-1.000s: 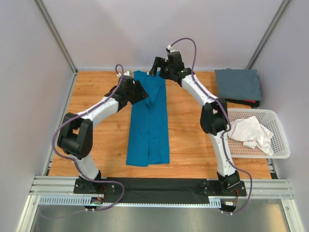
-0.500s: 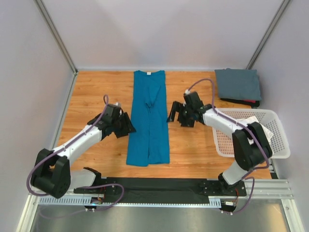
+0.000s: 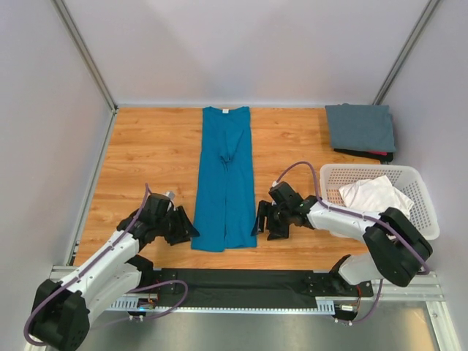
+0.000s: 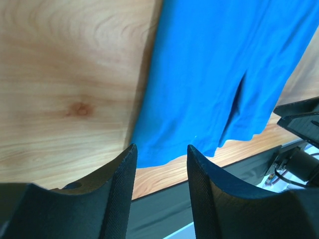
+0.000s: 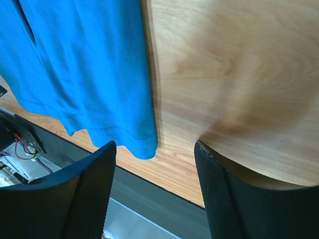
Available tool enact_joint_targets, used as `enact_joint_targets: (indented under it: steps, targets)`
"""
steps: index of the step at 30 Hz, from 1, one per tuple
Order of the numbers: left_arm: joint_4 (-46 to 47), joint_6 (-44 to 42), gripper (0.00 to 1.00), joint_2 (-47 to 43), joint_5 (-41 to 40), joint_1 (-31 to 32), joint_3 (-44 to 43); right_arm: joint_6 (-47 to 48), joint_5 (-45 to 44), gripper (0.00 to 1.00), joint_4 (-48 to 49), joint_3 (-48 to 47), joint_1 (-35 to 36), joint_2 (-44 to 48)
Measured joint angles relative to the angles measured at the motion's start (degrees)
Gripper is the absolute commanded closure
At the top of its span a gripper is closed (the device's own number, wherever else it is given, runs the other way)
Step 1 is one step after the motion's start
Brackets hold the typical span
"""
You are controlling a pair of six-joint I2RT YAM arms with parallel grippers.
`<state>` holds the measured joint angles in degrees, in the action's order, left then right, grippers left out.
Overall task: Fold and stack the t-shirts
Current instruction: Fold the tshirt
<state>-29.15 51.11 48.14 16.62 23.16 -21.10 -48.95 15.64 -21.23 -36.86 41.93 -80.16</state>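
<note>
The teal-blue t-shirt (image 3: 225,178) lies flat as a long narrow strip, sleeves folded in, running from the back of the table to the front. My left gripper (image 3: 183,227) is open and empty just left of the shirt's near left corner (image 4: 144,159). My right gripper (image 3: 261,219) is open and empty just right of its near right corner (image 5: 144,147). A folded slate grey t-shirt (image 3: 360,128) lies at the back right. The white t-shirt (image 3: 375,194) is crumpled in the basket.
The white lattice basket (image 3: 428,223) stands at the right side of the table. A dark red item (image 3: 376,154) peeks from under the grey shirt. A black strip (image 3: 241,279) and metal rail run along the table's near edge.
Both arms have drawn back from the shirt's collar end to its near hem, one on each side. The shirt has not moved.
</note>
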Motion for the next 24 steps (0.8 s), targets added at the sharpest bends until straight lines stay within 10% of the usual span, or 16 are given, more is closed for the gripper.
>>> enact_joint_targets:
  steps: [18,24]
  targets:
    - [-2.2,1.7,0.5,-7.1,-0.5,1.7,6.3,-6.3,-0.6,0.55,2.9,2.4,6.3,0.2]
    - [-1.3,2.6,0.67,-6.7,-0.9,2.5,6.4,-7.0,-1.0,0.63,3.1,2.4,7.2,-0.1]
